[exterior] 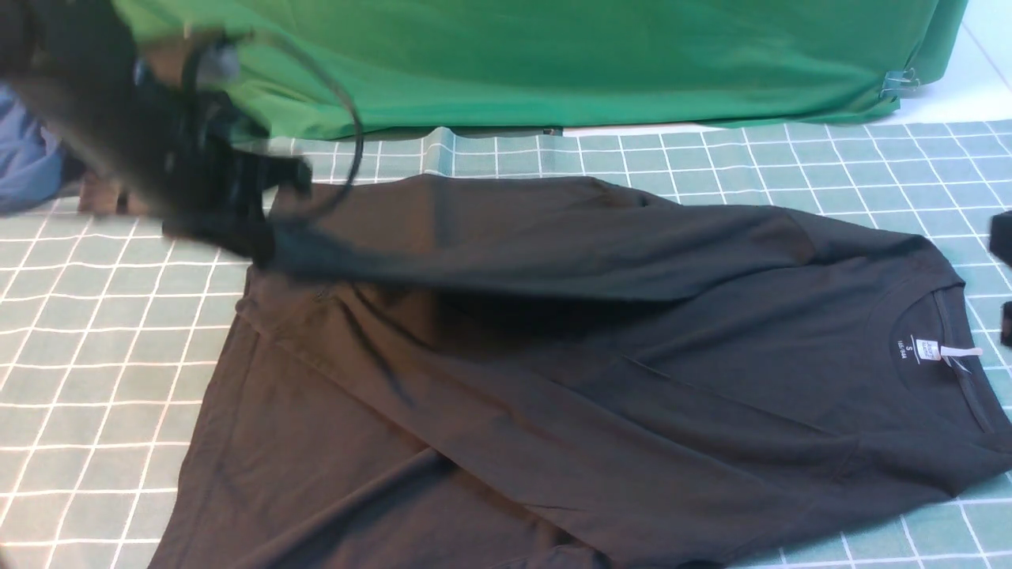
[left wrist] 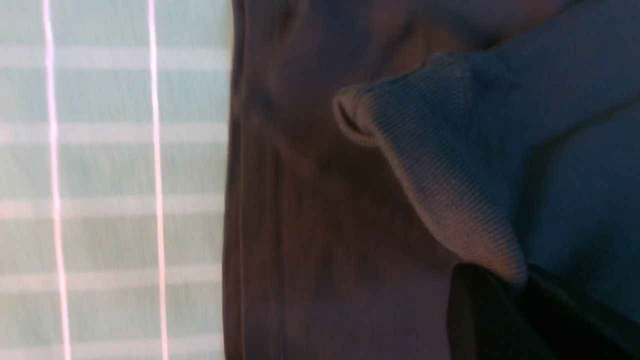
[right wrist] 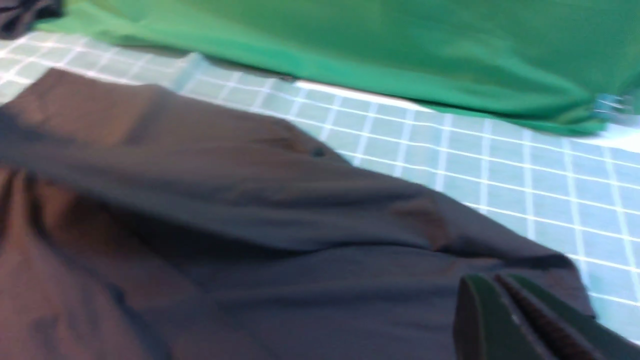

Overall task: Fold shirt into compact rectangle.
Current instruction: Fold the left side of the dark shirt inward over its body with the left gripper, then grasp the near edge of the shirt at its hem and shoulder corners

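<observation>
The black shirt (exterior: pixel 601 379) lies spread on the checked tablecloth (exterior: pixel 95 332), its collar and white neck label (exterior: pixel 939 352) towards the right. My left gripper (exterior: pixel 257 229), blurred at the upper left, is shut on a ribbed edge of the shirt (left wrist: pixel 450 190) and holds it up. From there a band of cloth stretches across the shirt's far side. In the left wrist view the fabric runs into the left gripper (left wrist: pixel 520 282). My right gripper (right wrist: pixel 492 282) is shut well above the shirt (right wrist: pixel 225 210) near its far right edge, with no cloth seen between its fingers. It shows as dark parts (exterior: pixel 1002 237) at the front view's right edge.
A green cloth (exterior: pixel 553 63) hangs along the back, with a metal clip (exterior: pixel 900 81) at its right end. A blue garment (exterior: pixel 28 158) lies at the far left. A cable (exterior: pixel 348 118) loops off the left arm.
</observation>
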Tool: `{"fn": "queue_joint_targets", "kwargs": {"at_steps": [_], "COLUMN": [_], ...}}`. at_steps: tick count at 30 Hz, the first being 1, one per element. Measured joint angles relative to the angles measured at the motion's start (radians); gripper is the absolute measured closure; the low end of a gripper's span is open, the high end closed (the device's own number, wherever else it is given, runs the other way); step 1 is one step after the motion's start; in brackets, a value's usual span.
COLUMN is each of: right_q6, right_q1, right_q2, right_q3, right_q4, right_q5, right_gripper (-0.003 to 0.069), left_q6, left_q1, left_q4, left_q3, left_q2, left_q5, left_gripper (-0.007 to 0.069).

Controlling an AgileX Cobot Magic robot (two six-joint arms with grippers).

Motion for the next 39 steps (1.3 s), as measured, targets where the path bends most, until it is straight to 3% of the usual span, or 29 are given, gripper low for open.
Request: {"fn": "queue_joint_targets", "kwargs": {"at_steps": [10,21,28,32,36,39], "right_q6": [-0.001,-0.010,-0.025,-0.025,-0.025,-0.025], "right_q1": [-0.015,-0.015,-0.015,-0.015,-0.015,-0.015], "right_q2": [0.000,0.000,0.000,0.000,0.000,0.000], "right_q3": [0.000,0.000,0.000,0.000,0.000,0.000], "right_q4": [0.017,0.057,0.058,0.060,0.060,0.060], "right_q5": [0.003,0.004,0.012,0.014,0.017,0.018], "right_gripper": [0.0640,0.0640,0.0639,0.0639,0.0639,0.0639], "left_q6": [-0.079,-0.086,-0.051,-0.084,-0.171,-0.189], "left_q1": [-0.010,-0.010,-0.010,-0.010,-0.010,-0.010], "left_q4": [-0.005,-0.012,-0.045,0.044,0.134,0.145], "left_q3": [0.382,0.462,0.462,0.462,0.475,0.529], "left_q2": [-0.226,-0.240,-0.240,-0.240,-0.240,-0.241], "left_q5": [-0.103,-0.136,-0.029,0.072,0.127,0.112], "left_gripper": [0.0603,0.0577,0.0288,0.0114,0.0022,0.0013]}}
